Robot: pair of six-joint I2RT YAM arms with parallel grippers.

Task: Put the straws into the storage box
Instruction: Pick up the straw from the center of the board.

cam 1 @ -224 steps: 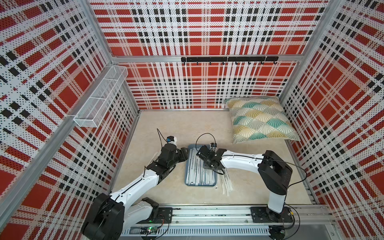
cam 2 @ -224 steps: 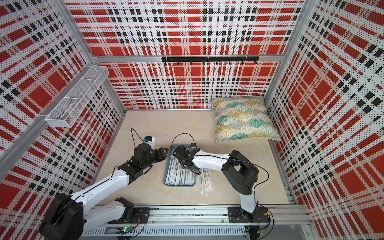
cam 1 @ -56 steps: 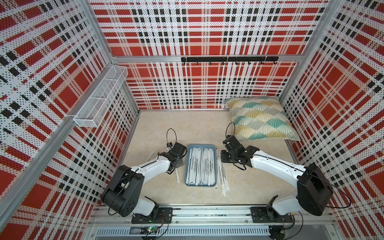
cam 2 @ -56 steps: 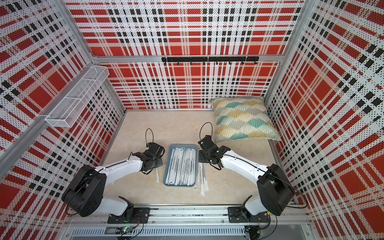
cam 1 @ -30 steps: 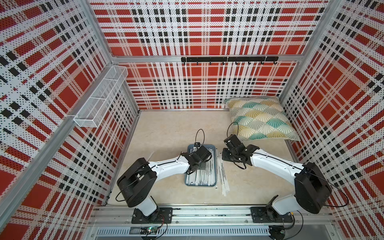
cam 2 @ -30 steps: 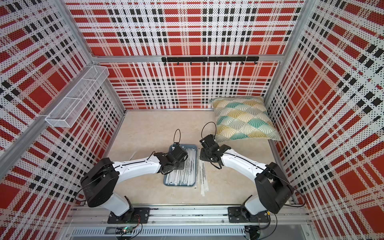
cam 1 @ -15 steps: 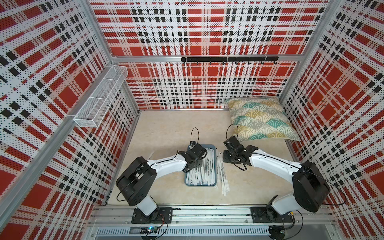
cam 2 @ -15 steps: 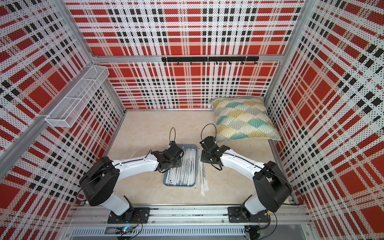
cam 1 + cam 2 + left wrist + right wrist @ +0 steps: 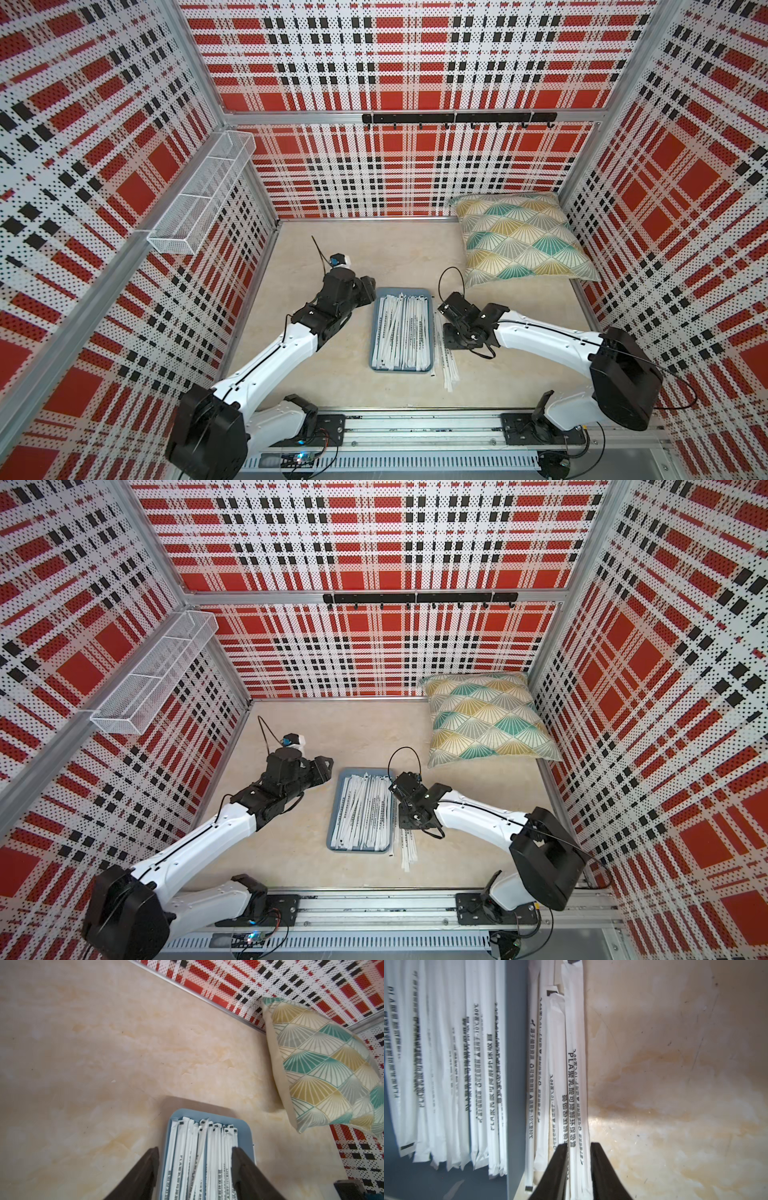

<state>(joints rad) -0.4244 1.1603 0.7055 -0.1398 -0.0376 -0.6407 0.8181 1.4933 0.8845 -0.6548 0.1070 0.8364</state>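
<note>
The slate-blue storage box [image 9: 401, 369] [image 9: 359, 850] lies mid-table, filled with white-wrapped straws [image 9: 401, 328] [image 9: 363, 808] [image 9: 199, 1147]. Several loose straws [image 9: 449, 370] [image 9: 407, 850] lie on the table along its right side. My left gripper [image 9: 368, 291] [image 9: 324, 769] [image 9: 195, 1152] hovers open and empty by the box's far left corner. My right gripper [image 9: 449, 345] [image 9: 409, 823] [image 9: 579, 1147] is low over the loose straws. Its fingers are closing on a straw [image 9: 575, 1084] just outside the box wall [image 9: 516, 1064].
A patterned pillow [image 9: 519, 237] [image 9: 324, 1064] lies at the back right. A white wire basket [image 9: 203, 195] hangs on the left wall and a black hook rail [image 9: 457, 118] on the back wall. The arms' base rail [image 9: 415, 428] runs along the front edge.
My left gripper has opened and drawn back from over the box to its far left corner; the straw it carried is no longer in it. The right gripper has moved to the loose straws.
</note>
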